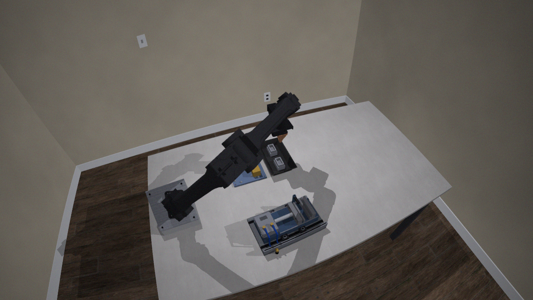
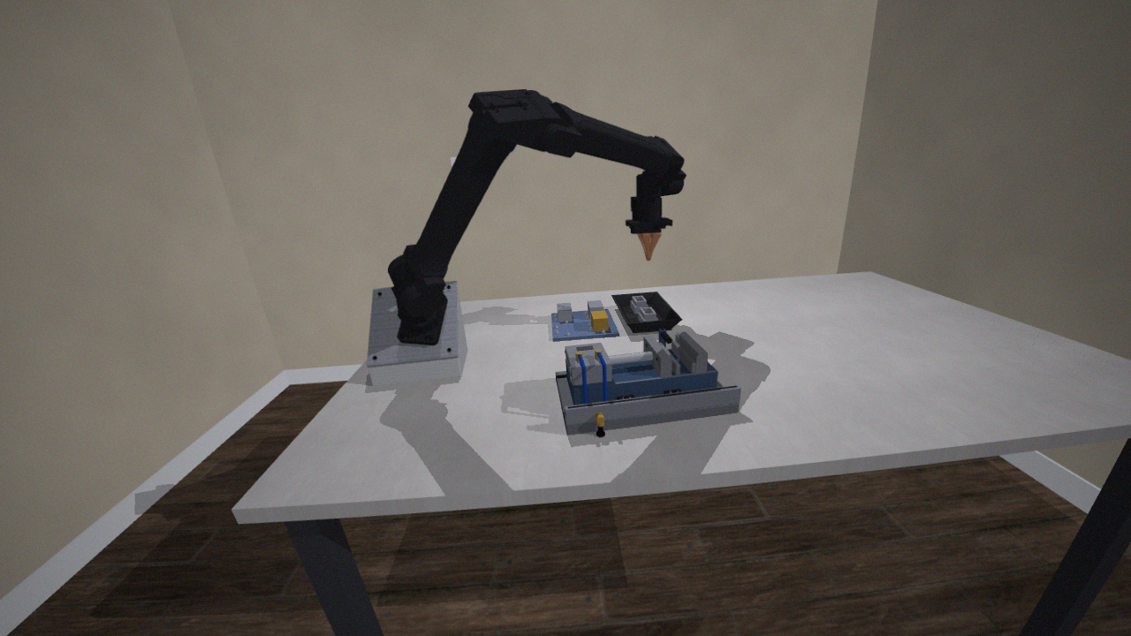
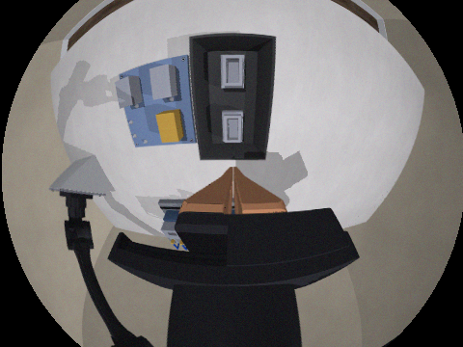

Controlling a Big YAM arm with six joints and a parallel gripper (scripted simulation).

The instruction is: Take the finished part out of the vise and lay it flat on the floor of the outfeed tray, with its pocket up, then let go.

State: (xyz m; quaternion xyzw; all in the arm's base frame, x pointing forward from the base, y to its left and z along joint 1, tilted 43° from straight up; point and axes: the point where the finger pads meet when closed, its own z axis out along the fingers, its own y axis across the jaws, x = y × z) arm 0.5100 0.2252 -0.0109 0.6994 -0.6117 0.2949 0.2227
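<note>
My gripper [image 1: 280, 138] [image 2: 648, 254] [image 3: 232, 172] is shut with nothing between its orange fingers. It hangs high above the near end of the black outfeed tray [image 1: 287, 155] [image 2: 626, 314] [image 3: 206, 103]. Two grey parts lie flat on the tray floor, pockets up: one [image 1: 278, 162] [image 2: 648, 315] [image 3: 231, 127] at the nearer end and one [image 1: 271, 150] [image 2: 637, 301] [image 3: 233, 71] at the farther end. The vise [image 1: 287, 220] [image 2: 641, 371] stands near the table's front edge, and nothing is between its jaws [image 1: 303, 208] [image 2: 676, 352].
A blue plate [image 1: 242, 181] [image 2: 573, 325] [image 3: 145, 129] beside the tray carries a yellow block [image 1: 257, 172] [image 2: 600, 319] [image 3: 170, 126] and grey blocks. The arm's grey base plate [image 1: 154, 197] [image 2: 379, 340] sits at the table's left.
</note>
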